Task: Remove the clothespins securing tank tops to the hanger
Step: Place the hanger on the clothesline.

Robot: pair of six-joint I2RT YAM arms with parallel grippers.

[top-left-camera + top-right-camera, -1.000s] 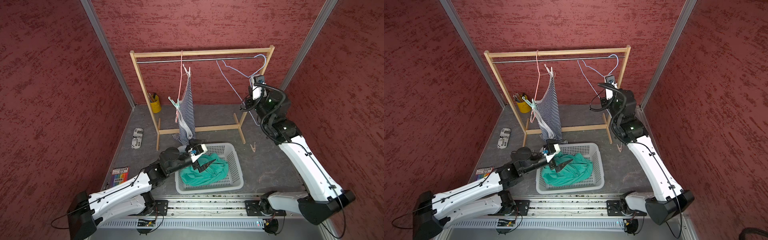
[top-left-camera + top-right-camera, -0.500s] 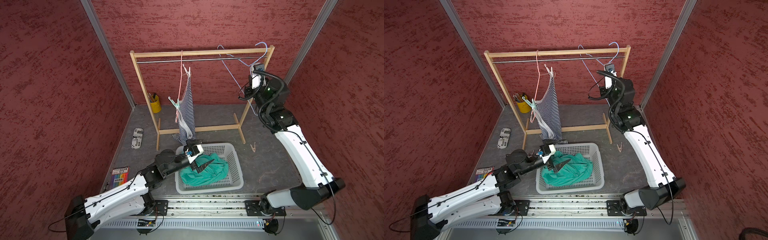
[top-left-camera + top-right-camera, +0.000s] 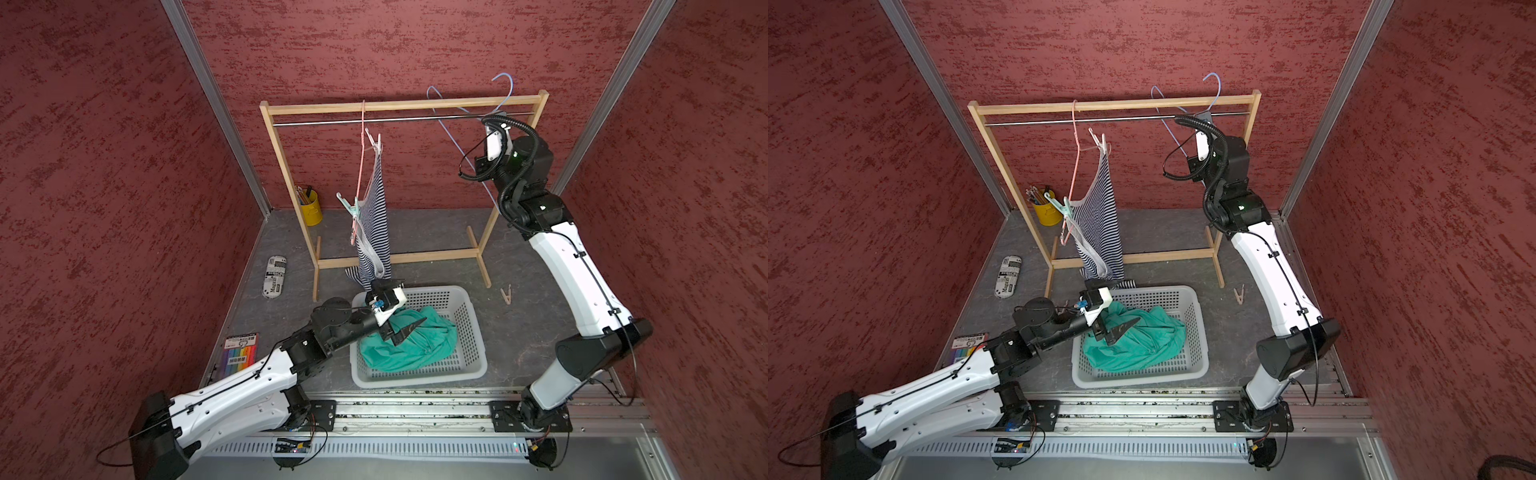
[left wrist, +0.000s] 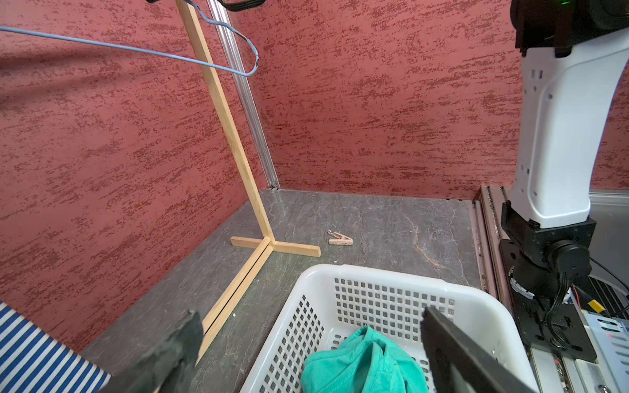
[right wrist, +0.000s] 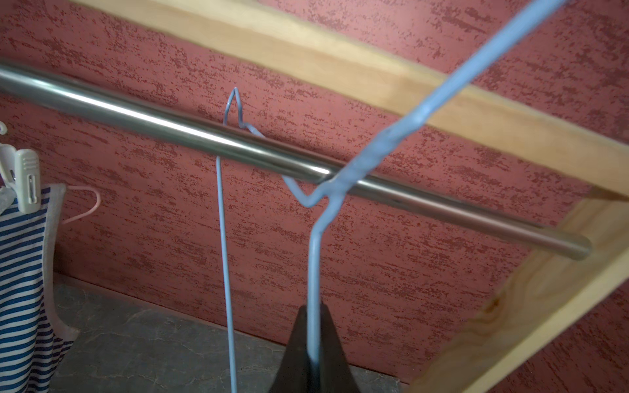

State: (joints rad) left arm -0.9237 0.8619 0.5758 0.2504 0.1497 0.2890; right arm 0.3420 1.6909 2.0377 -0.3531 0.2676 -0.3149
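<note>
A blue wire hanger (image 3: pixel 455 135) (image 3: pixel 1214 83) (image 4: pixel 136 51) is lifted at the rack's right end, its hook above the top bar; my right gripper (image 3: pixel 496 118) (image 3: pixel 1202 117) (image 5: pixel 315 313) is shut on its wire. The striped tank top (image 3: pixel 374 224) (image 3: pixel 1100 224) (image 5: pixel 20 272) hangs from a pink hanger (image 3: pixel 362 166) (image 3: pixel 1075 166), pinned by a white clothespin (image 3: pixel 376 141) (image 5: pixel 27 180) and a mint green clothespin (image 3: pixel 349 205) (image 3: pixel 1059 205). The teal tank top (image 3: pixel 415 340) (image 3: pixel 1142 340) (image 4: pixel 364 360) lies in the basket (image 3: pixel 478 357) (image 4: pixel 374 275). My left gripper (image 3: pixel 405 328) (image 3: pixel 1121 328) (image 4: pixel 311 316) hangs open above it, holding nothing.
A pale pink clothespin (image 3: pixel 505 295) (image 3: pixel 1239 294) (image 4: pixel 340 238) lies on the floor by the wooden rack (image 3: pixel 407 104) foot. A yellow pencil cup (image 3: pixel 311 210), a printed pouch (image 3: pixel 274 276) and a marker box (image 3: pixel 241 353) sit at the left.
My right gripper has raised the blue hanger, so its hook has gone from the rail to above the rack's top bar. The left arm has shifted only slightly over the basket.
</note>
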